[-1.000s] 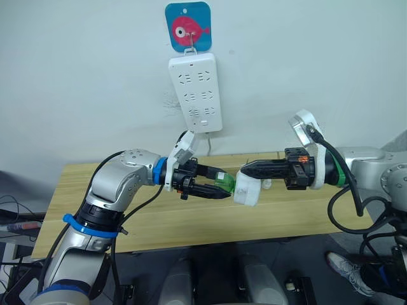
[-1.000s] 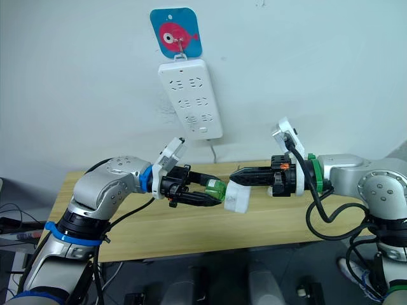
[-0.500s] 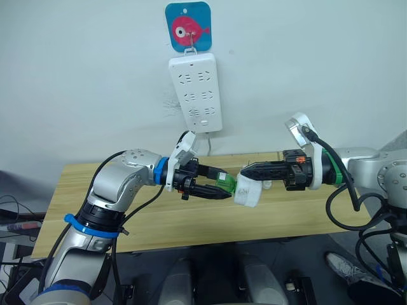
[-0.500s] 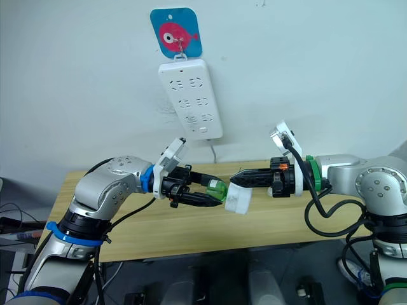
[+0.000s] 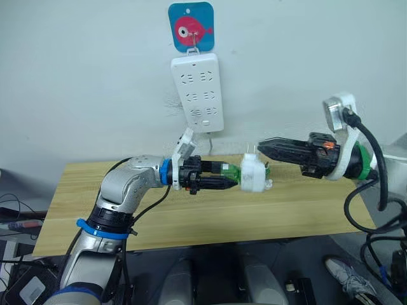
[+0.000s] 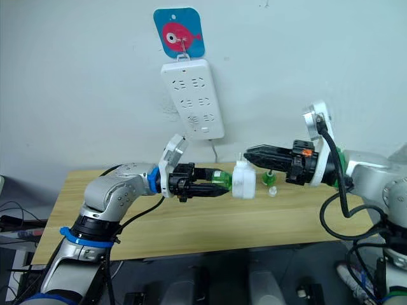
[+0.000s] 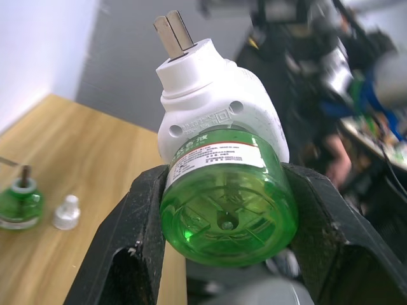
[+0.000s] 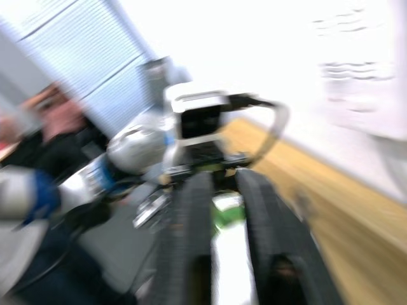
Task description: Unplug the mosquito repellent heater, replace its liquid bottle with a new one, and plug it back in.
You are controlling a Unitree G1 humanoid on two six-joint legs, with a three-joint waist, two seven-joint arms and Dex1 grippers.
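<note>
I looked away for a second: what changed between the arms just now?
The right gripper let go of the mosquito repellent heater and drew back up and to the right. The left gripper kept hold of the green bottle, now carrying the heater alone, prongs up. The power strip is unchanged.

arms silver-grey | left arm point(image 5: 124, 190) blue rings | right arm point(image 5: 375, 168) green ring, black cables | fingers black

Motion-blurred right gripper point(image 8: 219, 254) fingers point(image 8: 191, 248)
</note>
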